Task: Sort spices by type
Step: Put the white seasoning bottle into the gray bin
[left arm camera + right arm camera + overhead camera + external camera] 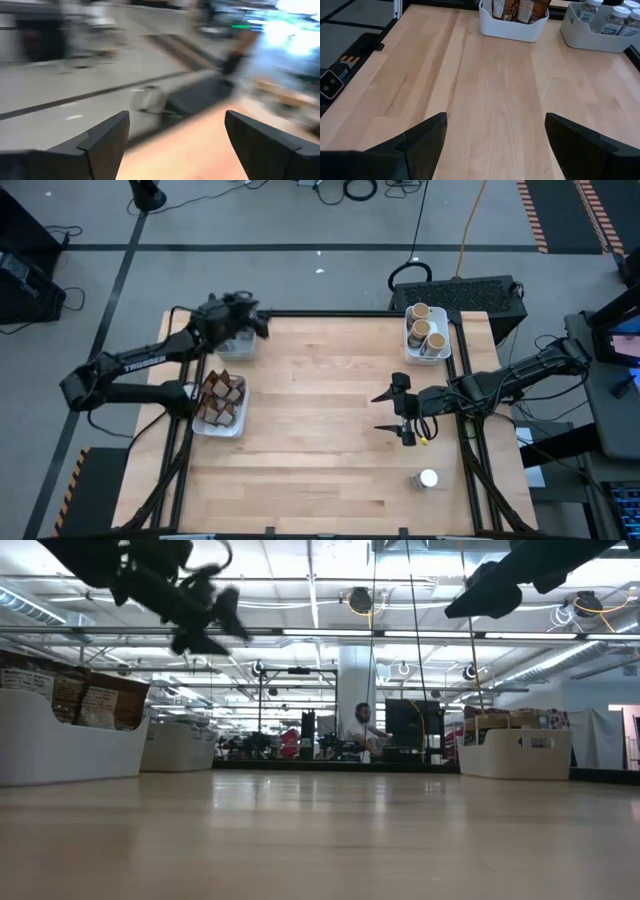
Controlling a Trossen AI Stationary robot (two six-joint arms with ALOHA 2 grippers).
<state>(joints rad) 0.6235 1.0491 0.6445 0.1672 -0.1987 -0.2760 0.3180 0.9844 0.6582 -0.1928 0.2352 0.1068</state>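
Observation:
Brown crinkled packets (222,395) stand in a white tray (200,423) at the table's left. White-lidded jars (612,17) sit in a second tray (240,350) at the far left, and cork-topped jars (424,325) in a third tray (428,355) at the far right. One white-lidded jar (428,478) lies alone on the table near the right front. My left gripper (262,322) hovers open above the far-left tray with nothing between its fingers (105,140). My right gripper (392,412) hangs open over the table's right middle, also holding nothing.
A wide stretch of bare wooden tabletop (320,420) lies between the trays. A black box (460,292) stands just behind the table's far right edge. In the low view, a person (362,725) sits far off in the room.

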